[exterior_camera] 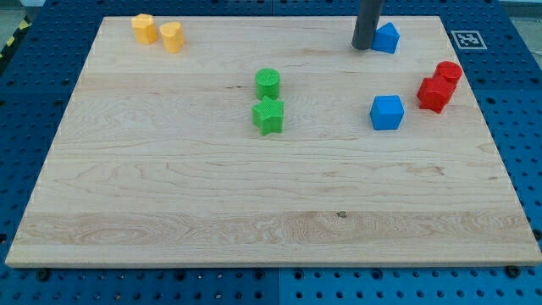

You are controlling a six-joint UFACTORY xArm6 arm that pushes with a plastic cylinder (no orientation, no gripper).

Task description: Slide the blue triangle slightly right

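Wooden board (254,203), pale, grained, occupied most of the frame and lay on a blue perforated table (517,127); its lower half carried no blocks. Nearest items, at mid-height: green star (268,116), just left of centre, with a green cylinder (268,82) directly above it, the two near or touching, which could not be told. Right of centre at about the same height: blue cube (387,112), standing alone. To its right, near the board's right edge: red block (434,94), star-shaped, with a red cylinder (448,72) touching it at the upper right. Farther back, upper left corner of the board: two yellow blocks side by side, the left yellow block (144,28) faceted, exact shape unclear, the right yellow block (172,36) rounded, near each other. Farthest, at the upper right of the frame near the board's top edge: blue triangle (388,38), partly hidden. My tip (363,47), the lower end of a dark rod that entered from the top of the frame, stood against the triangle's left side, apparently touching. The arm bore no gripper, so no open or closed state applied. A black-and-white marker tag (467,39) sat off the board's upper right corner.
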